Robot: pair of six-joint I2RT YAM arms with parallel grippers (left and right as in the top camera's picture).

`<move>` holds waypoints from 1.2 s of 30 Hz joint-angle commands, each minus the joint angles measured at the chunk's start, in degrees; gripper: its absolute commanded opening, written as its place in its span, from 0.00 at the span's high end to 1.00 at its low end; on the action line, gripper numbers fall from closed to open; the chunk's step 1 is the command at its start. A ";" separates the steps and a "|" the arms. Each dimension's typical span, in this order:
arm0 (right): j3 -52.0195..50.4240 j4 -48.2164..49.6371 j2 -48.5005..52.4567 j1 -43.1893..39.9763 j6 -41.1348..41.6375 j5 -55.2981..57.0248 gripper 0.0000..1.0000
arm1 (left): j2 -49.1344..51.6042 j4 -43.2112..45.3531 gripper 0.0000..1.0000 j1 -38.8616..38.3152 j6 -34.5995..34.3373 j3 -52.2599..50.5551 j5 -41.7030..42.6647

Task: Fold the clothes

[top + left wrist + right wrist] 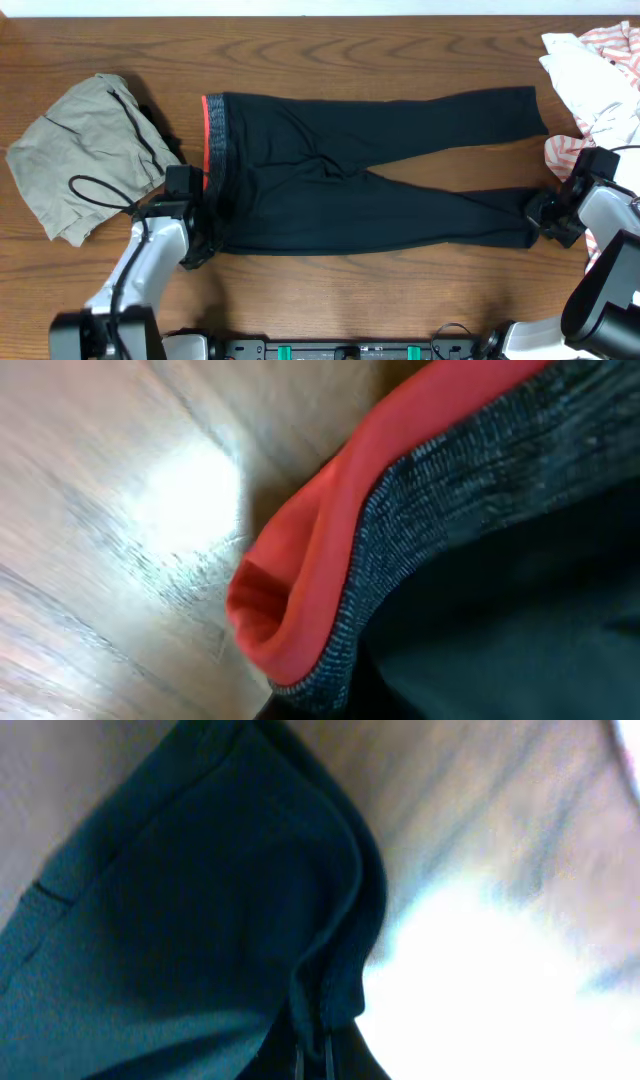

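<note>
The black leggings [380, 190] lie flat across the table, with the grey, red-edged waistband [215, 140] on the left and both legs running right. My left gripper [205, 235] is at the waistband's near corner. In the left wrist view the red edge [300, 560] curls up close to the camera and runs into the jaws [300, 712], which look shut on it. My right gripper [540, 215] is at the cuff of the near leg. In the right wrist view the black cuff [200, 900] is pinched between the fingertips [315, 1065].
A khaki-grey drawstring garment [85, 150] lies bunched at the left, just beyond the waistband. White and red-striped garments [600, 70] are piled at the far right, close to my right arm. Bare wood [380, 290] shows in front of the leggings.
</note>
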 commanded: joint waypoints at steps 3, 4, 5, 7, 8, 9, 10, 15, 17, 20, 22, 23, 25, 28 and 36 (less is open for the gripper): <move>0.15 -4.39 -4.57 -0.46 -0.52 -0.59 0.99 | -11.41 0.42 0.94 0.31 4.33 2.12 -3.08; 0.42 -4.98 -5.88 -0.46 -0.52 -0.63 0.99 | -13.42 0.42 0.94 0.31 4.35 2.12 -3.30; 0.68 -5.49 -7.28 -0.48 -0.52 -0.76 0.99 | -15.34 0.37 0.94 0.31 4.33 2.12 -3.76; 0.85 -6.01 -10.58 -0.46 -0.98 -1.46 0.99 | -18.78 0.35 0.94 0.31 4.35 2.12 -3.93; 0.85 -6.16 -12.15 -0.48 -1.27 -1.88 0.99 | -20.24 0.35 0.94 0.31 4.35 2.12 -3.91; 0.85 -6.36 -13.66 -0.48 -1.40 -2.08 0.99 | -21.53 0.33 0.94 0.31 4.35 2.12 -3.91; 0.85 -6.60 -15.19 -0.46 -1.40 -2.10 0.99 | -22.71 0.17 0.94 0.31 4.35 2.12 -3.91; 0.87 -8.59 -22.12 -0.48 -1.53 -2.47 0.99 | -26.99 -1.14 0.94 0.31 5.44 2.12 -3.91; 0.98 -9.99 -24.35 -0.48 -1.95 -2.51 0.99 | -28.52 -2.12 0.94 0.31 5.44 2.12 -3.89; 1.95 -13.29 -27.06 -0.48 -2.67 -2.93 0.99 | -31.30 -4.22 0.94 0.28 5.42 2.12 -3.89; 2.89 -15.47 -28.15 -0.46 -2.67 -2.95 0.99 | -33.53 -5.57 0.94 0.31 5.44 2.12 -3.87; 3.48 -16.59 -28.61 -0.48 -2.64 -3.10 0.99 | -34.77 -6.23 0.94 0.28 5.44 2.12 -3.85; 5.03 -18.80 -29.35 -0.48 -2.62 -3.10 0.99 | -37.40 -6.93 0.94 0.31 5.44 2.12 -3.89; 7.69 -20.48 -29.90 -0.46 -2.54 -3.21 0.99 | -40.68 -5.18 0.94 0.31 5.57 2.12 -4.50; 14.56 -20.41 -25.97 -0.37 -0.85 -5.44 0.99 | -35.28 6.58 0.94 0.31 5.84 2.12 -8.00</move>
